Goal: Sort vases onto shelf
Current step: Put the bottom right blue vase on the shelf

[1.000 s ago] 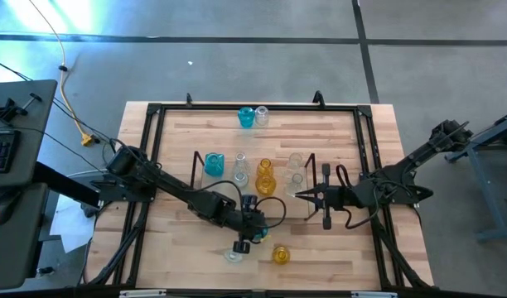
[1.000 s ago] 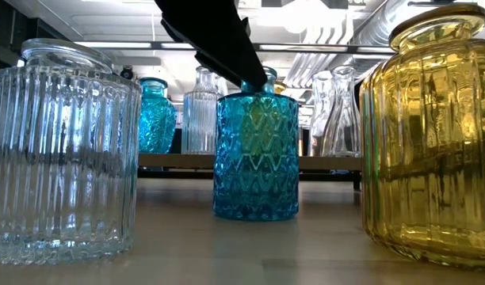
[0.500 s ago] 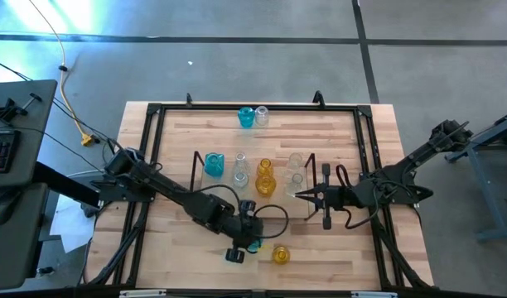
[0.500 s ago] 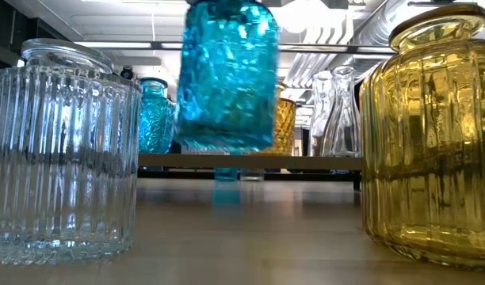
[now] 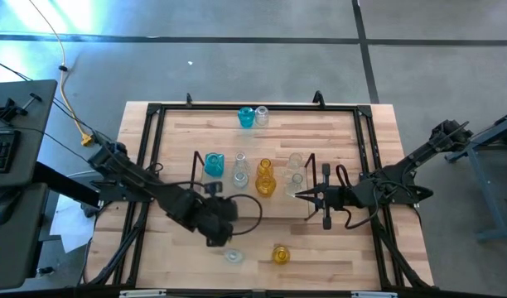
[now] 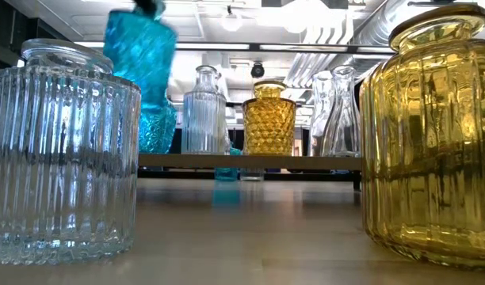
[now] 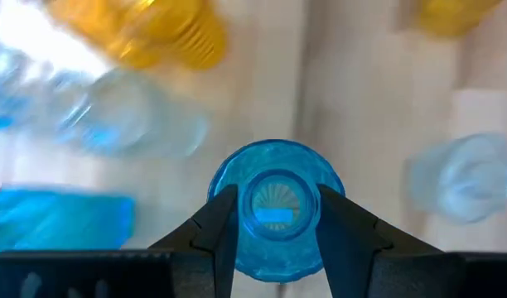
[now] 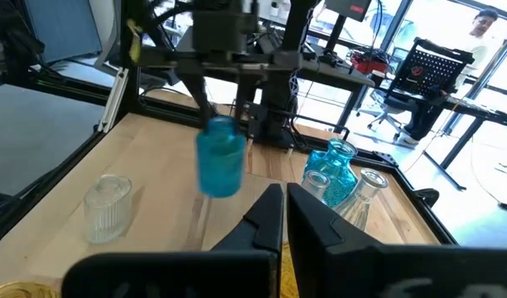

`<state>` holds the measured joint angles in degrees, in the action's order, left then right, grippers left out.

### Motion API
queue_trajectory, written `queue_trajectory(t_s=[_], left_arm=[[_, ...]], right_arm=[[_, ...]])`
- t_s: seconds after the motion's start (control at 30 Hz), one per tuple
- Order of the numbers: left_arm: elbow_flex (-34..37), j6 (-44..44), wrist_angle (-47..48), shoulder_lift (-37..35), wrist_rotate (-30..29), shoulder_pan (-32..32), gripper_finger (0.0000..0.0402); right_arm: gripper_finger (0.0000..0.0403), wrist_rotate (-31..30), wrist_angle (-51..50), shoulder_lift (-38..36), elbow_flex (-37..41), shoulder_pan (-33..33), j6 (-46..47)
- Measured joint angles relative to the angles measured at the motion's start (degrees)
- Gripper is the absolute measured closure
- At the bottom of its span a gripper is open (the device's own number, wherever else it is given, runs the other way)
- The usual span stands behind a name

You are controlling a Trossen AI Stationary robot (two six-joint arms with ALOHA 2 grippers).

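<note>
My left gripper [image 7: 274, 217] is clamped on a blue vase [image 7: 276, 207] by the neck, held in the air just short of the shelf [image 5: 200, 159]. Right gripper [image 5: 301, 196] is pinched together, idle by shelf's right end. Approx six vases on shelf; clear vase [image 5: 233, 256], amber vase [image 5: 280, 254] plus two at the back left to sort.

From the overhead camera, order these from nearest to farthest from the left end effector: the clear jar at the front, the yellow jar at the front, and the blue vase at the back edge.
1. Clear jar, just in front of the left end effector.
2. Yellow jar, front, further toward the right arm's side.
3. Blue vase, far back edge, beyond the shelf.
</note>
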<state>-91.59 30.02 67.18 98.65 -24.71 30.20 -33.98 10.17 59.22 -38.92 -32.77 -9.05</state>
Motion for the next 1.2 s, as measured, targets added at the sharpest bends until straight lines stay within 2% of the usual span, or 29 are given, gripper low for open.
queue_trajectory(t_s=[0.1,0.2,0.7,0.8,1.2], left_arm=[[0.27,2.83,4.66,-0.26,-3.06,0.0,0.0283],[2.36,3.85,4.87,-0.29,-4.46,-0.62,0.0283],[17.69,7.37,-3.63,-9.5,-3.91,-6.21,0.0283],[19.08,6.64,-5.39,-10.38,-2.33,-7.38,0.0283],[21.11,4.81,-6.94,-11.19,-2.84,-8.92,0.0267]], right_arm=[[0.0403,0.0,0.0,0.0,0.0,0.01,0.01],[0.0403,0.0,0.0,0.0,0.0,-0.01,0.18],[0.0403,0.07,0.08,0.01,0.0,-0.01,0.2],[0.0403,0.07,0.22,0.02,0.0,-0.03,0.2],[0.0403,0.07,0.07,0.02,0.0,-0.03,0.2]])
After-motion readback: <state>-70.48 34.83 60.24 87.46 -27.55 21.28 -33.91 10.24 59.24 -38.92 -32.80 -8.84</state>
